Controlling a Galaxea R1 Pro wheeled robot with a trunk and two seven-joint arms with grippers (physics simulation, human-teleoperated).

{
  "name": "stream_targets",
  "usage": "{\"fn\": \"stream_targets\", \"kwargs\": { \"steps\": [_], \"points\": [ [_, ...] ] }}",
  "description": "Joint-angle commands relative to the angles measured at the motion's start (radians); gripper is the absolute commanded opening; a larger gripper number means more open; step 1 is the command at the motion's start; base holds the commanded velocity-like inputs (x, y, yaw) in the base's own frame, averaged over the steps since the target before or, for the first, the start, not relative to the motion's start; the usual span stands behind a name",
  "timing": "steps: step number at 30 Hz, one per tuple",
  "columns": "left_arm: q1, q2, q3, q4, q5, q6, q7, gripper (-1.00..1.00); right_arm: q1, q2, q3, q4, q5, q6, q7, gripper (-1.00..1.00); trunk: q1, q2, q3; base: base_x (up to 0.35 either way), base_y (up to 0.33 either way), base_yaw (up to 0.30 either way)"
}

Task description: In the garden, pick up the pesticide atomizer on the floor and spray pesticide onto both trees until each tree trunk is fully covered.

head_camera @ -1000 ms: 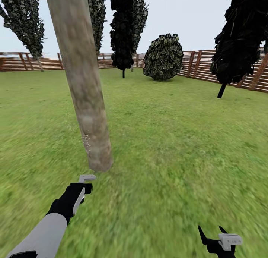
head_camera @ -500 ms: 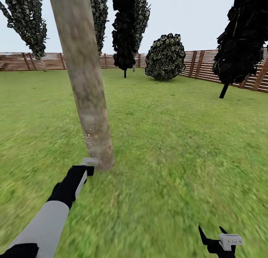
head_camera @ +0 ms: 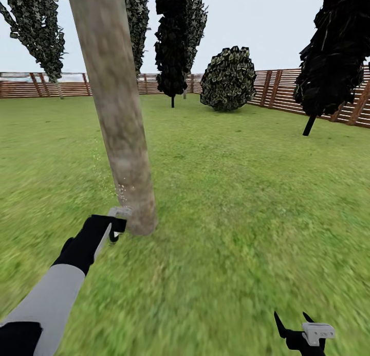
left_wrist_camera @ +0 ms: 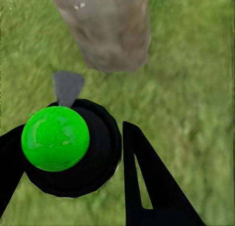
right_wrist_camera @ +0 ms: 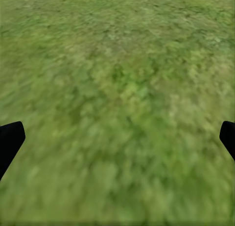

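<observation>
Counts: one thick trunk up close, five more trees behind it — four toward the back fence, one dark one at right. One round bush. Two grippers, left and right. One green-capped sprayer.

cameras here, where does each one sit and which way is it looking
Head view: on the robot's head, looking forward and down across the lawn at the tree trunk and fence; left gripper and right gripper show.
Left wrist view: on the left arm, looking along its fingers at the atomizer and the trunk's base.
Right wrist view: on the right arm, facing grass between spread fingertips.
Head and left wrist views share the trunk.
</observation>
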Motion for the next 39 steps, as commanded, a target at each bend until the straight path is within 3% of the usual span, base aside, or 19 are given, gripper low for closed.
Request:
{"fn": "stream_targets", "kwargs": {
  "steps": [1, 7, 10, 13, 17, 20, 24, 31, 39],
  "points": [
    [-0.004, -0.005, -0.008, -0.029, -0.014, 0.016, -0.009, -1.00, -0.002, 0.001, -0.008, -0.002, 0.007, -0.004, 0.008, 1.00, 0.000, 0.000, -0.001, 0.000, 0.000, 0.000],
    [-0.006, -0.044, -0.072, -0.199, -0.016, 0.171, -0.006, -1.00, -0.002, 0.001, -0.008, -0.002, 0.007, -0.004, 0.008, 1.00, 0.000, 0.000, -0.001, 0.000, 0.000, 0.000],
    [-0.007, -0.043, -0.084, -0.248, -0.018, 0.194, -0.005, -1.00, -0.002, 0.001, -0.008, -0.002, 0.007, -0.004, 0.008, 1.00, 0.000, 0.000, -0.001, 0.000, 0.000, 0.000],
    [-0.007, -0.020, -0.081, -0.305, -0.023, 0.220, -0.004, -1.00, -0.002, 0.001, -0.008, -0.002, 0.007, -0.004, 0.008, 1.00, 0.000, 0.000, -0.001, 0.000, 0.000, 0.000],
    [-0.030, 0.059, -0.078, -0.365, -0.013, 0.270, -0.014, -1.00, -0.002, 0.001, -0.008, -0.002, 0.007, -0.004, 0.008, 1.00, 0.000, 0.000, -0.001, 0.000, 0.000, 0.000],
    [-0.048, 0.042, -0.081, -0.368, -0.005, 0.277, -0.034, -1.00, -0.002, 0.001, -0.008, -0.002, 0.007, -0.004, 0.008, 1.00, 0.000, 0.000, -0.001, 0.000, 0.000, 0.000],
    [-0.060, -0.017, -0.084, -0.370, -0.002, 0.282, -0.079, -1.00, -0.002, 0.001, -0.008, -0.003, 0.007, -0.004, 0.008, 1.00, 0.000, 0.000, -0.001, 0.000, 0.000, 0.000],
    [-0.046, -0.006, -0.086, -0.379, -0.003, 0.284, -0.104, -1.00, -0.002, 0.001, -0.008, -0.003, 0.007, -0.004, 0.008, 1.00, 0.000, 0.000, -0.001, 0.013, 0.000, 0.000],
    [-0.043, 0.025, -0.083, -0.371, -0.007, 0.282, -0.141, -1.00, -0.002, 0.001, -0.008, -0.003, 0.007, -0.004, 0.008, 1.00, 0.000, 0.000, -0.001, 0.296, 0.072, 0.000]
  ]
}}
